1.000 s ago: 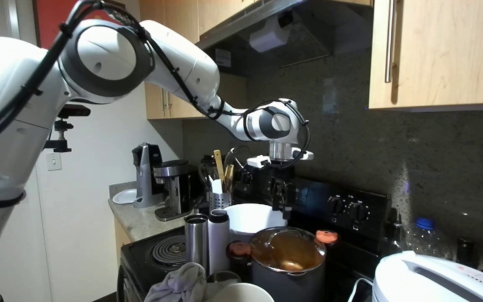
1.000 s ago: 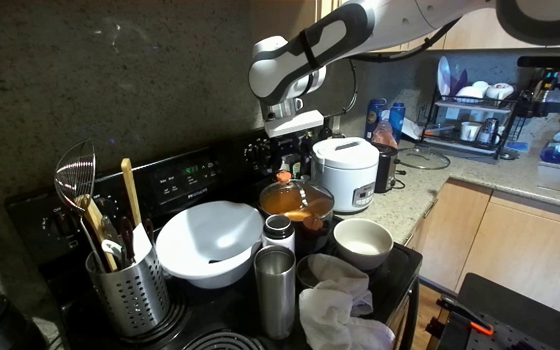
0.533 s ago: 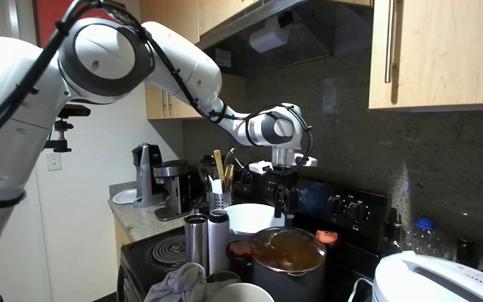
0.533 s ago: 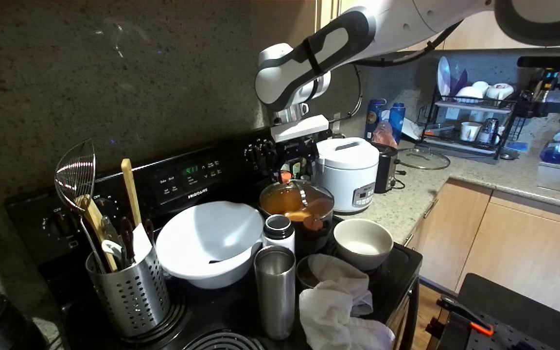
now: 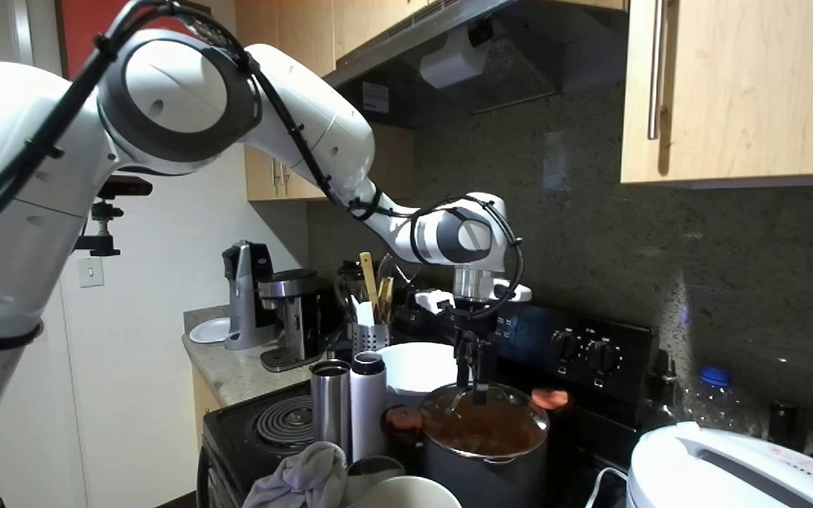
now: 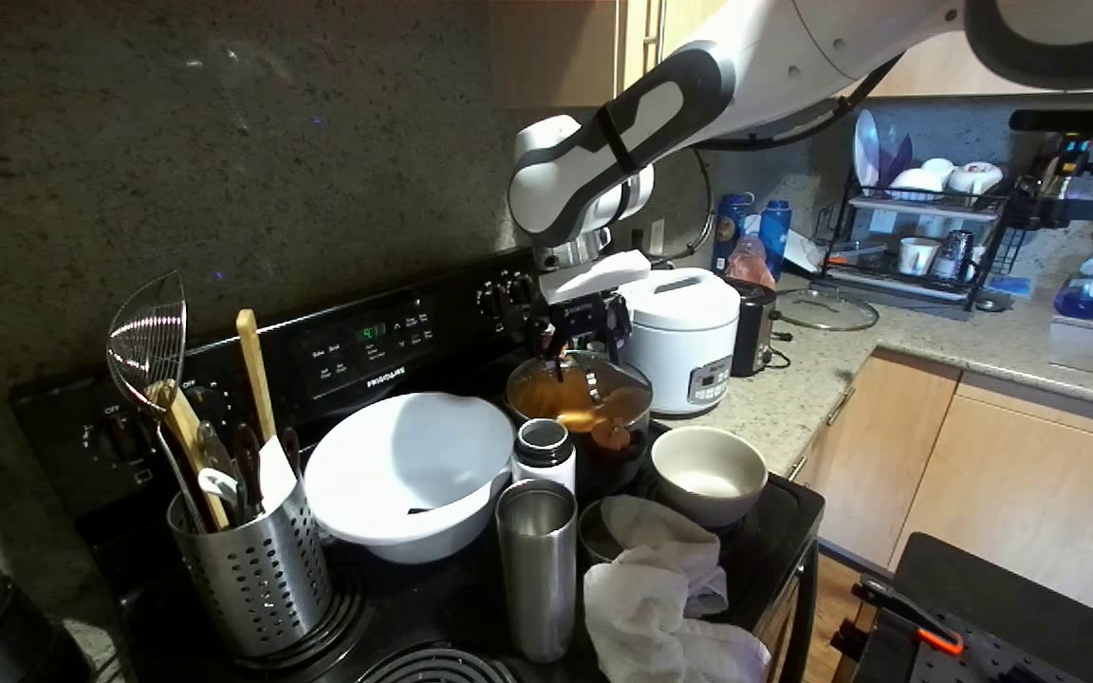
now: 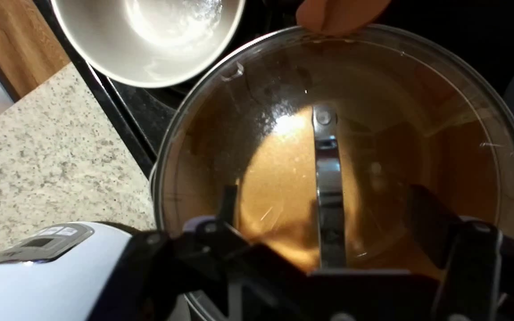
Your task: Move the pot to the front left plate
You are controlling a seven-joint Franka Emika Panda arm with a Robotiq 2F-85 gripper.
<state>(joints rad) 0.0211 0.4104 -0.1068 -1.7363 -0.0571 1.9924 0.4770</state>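
The dark-grey pot (image 5: 485,473) stands on the stove under a glass lid (image 6: 546,391) with a metal loop handle (image 7: 328,178). Its side handles have orange-red covers (image 5: 551,398). The lid fills much of the wrist view. The front left plate, a black coil burner (image 5: 290,421), shows bare and is partly cut off in an exterior view (image 6: 437,669). My gripper (image 5: 471,391) is open just over the lid, fingers pointing down. In the wrist view, the fingers (image 7: 324,196) stand on either side of the lid handle, apart from it. Contact with the lid is unclear.
A steel flask (image 6: 539,579), white bottle (image 5: 368,402) and towel (image 6: 660,607) stand between pot and burner. A white basin (image 6: 409,474) and utensil holder (image 6: 252,569) are at the back. A white bowl (image 6: 710,474) and rice cooker (image 6: 684,327) flank the pot.
My gripper has come down from above the back of the stove to just over the pot's lid. The pot and the other things have not moved.
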